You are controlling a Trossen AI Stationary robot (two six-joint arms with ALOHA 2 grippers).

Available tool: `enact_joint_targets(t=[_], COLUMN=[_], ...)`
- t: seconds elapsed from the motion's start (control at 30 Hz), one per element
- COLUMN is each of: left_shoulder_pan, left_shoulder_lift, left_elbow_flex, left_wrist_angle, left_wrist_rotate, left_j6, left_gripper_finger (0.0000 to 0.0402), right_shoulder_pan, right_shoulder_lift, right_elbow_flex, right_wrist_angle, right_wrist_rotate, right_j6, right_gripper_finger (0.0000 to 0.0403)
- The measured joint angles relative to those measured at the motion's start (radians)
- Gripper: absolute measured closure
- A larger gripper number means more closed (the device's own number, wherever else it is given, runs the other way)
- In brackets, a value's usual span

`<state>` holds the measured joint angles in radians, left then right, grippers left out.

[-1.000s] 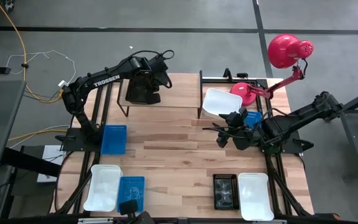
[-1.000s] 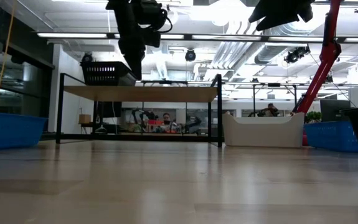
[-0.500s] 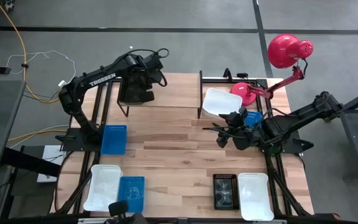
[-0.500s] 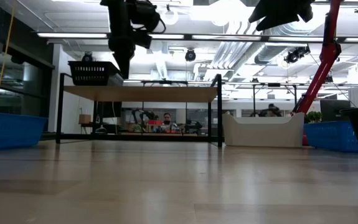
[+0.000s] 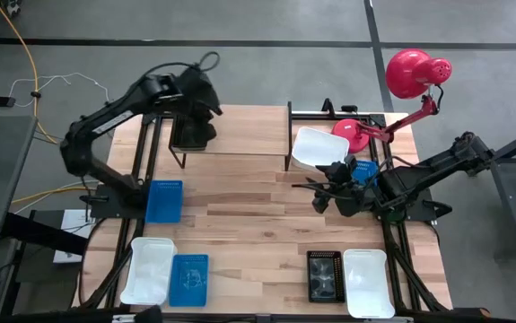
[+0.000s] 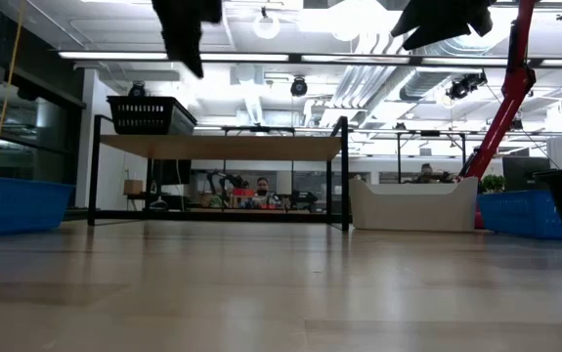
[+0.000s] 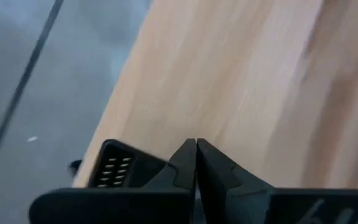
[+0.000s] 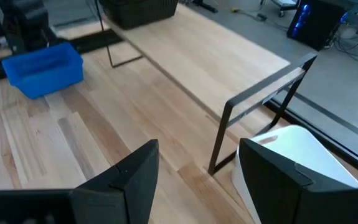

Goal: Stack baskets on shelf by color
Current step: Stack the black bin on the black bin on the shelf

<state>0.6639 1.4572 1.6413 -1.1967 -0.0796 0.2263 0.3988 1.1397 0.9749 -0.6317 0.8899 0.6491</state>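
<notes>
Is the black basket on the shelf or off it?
On it: the black basket sits upright on the shelf at its left end, the shut left claw above it.

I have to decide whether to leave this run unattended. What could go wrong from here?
1. The black basket sits at the very left end of the shelf; a nudge from the shut left gripper close by might tip it off.
2. The right gripper hovers open near the white basket beside the red lamp; reaching there could catch the lamp's arm.

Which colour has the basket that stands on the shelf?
Black, with perforated walls; the basket on the shelf shows best in the low view.
</notes>
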Motion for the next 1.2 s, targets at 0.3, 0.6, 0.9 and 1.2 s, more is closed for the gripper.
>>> enact_joint_targets(t=[0.3, 0.6, 0.9, 1.2], left_shoulder_pan=[-0.153, -0.401, -0.618, -0.785], left_shoulder_lift=[-0.297, -0.68, -0.823, -0.801], left_elbow_flex=[-0.247, -0.796, -1.247, -1.317], left_wrist_angle=[0.403, 0.983, 1.529, 1.563], left_wrist_rotate=[0.006, -0.011, -0.074, -0.195], left_j6=[-0.234, -0.302, -0.382, -0.4], left_gripper_finger=[0.0402, 0.0402, 0.0402, 0.0402], right_shoulder_pan=[0.001, 0.001, 0.012, 0.101], right_shoulder_lift=[0.0, 0.0, 0.023, 0.163], right_elbow_flex=[0.0, 0.0, -0.04, -0.12], right_wrist_angle=[-0.045, -0.045, -0.033, 0.024], right_wrist_rotate=[-0.109, -0.325, -0.794, -0.973], right_j6=[0.031, -0.057, 0.006, 0.152], right_gripper_finger=[0.0194, 0.0194, 0.0194, 0.0194])
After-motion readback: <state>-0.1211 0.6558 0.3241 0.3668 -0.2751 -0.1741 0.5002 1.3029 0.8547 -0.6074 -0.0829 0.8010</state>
